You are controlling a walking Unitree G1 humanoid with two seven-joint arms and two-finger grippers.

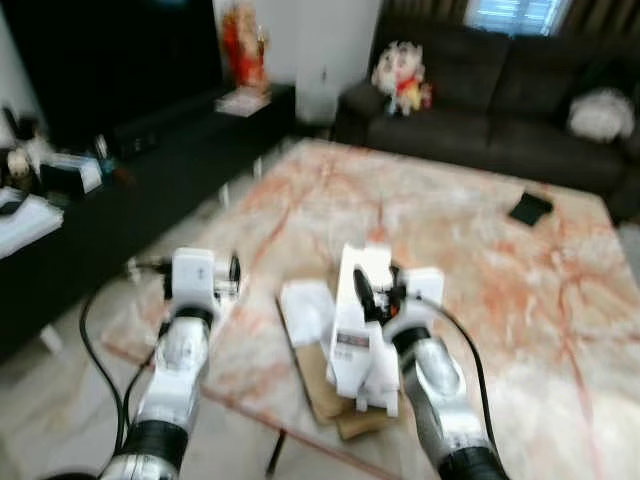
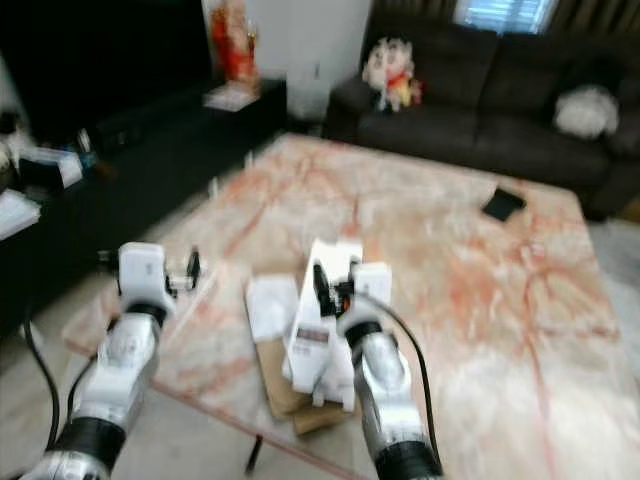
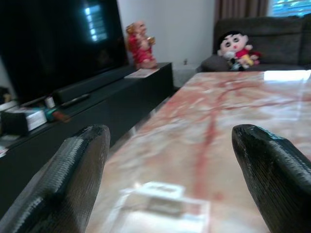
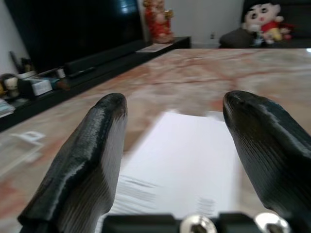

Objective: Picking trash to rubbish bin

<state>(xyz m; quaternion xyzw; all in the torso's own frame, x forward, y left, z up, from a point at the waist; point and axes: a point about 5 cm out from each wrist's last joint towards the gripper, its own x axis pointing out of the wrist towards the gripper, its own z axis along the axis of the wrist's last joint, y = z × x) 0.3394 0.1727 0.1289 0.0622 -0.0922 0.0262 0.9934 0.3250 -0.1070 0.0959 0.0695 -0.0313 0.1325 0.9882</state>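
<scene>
A white printed box (image 1: 352, 330) lies near the front edge of the pink-veined marble table (image 1: 500, 300), on top of brown cardboard (image 1: 335, 405) and beside a white sheet (image 1: 308, 310). My right gripper (image 4: 176, 104) is open just above the box, one finger on each side of it in the right wrist view. My left gripper (image 3: 170, 133) is open over the table's left front corner. Below and ahead of it a clear plastic piece (image 3: 160, 204) lies on the marble. Neither gripper holds anything.
A small black object (image 1: 530, 208) lies at the table's far right. A dark sofa (image 1: 480, 90) with a plush toy (image 1: 400, 75) stands behind the table. A long black TV cabinet (image 1: 150, 170) runs along the left. A pale container (image 1: 315, 100) stands between cabinet and sofa.
</scene>
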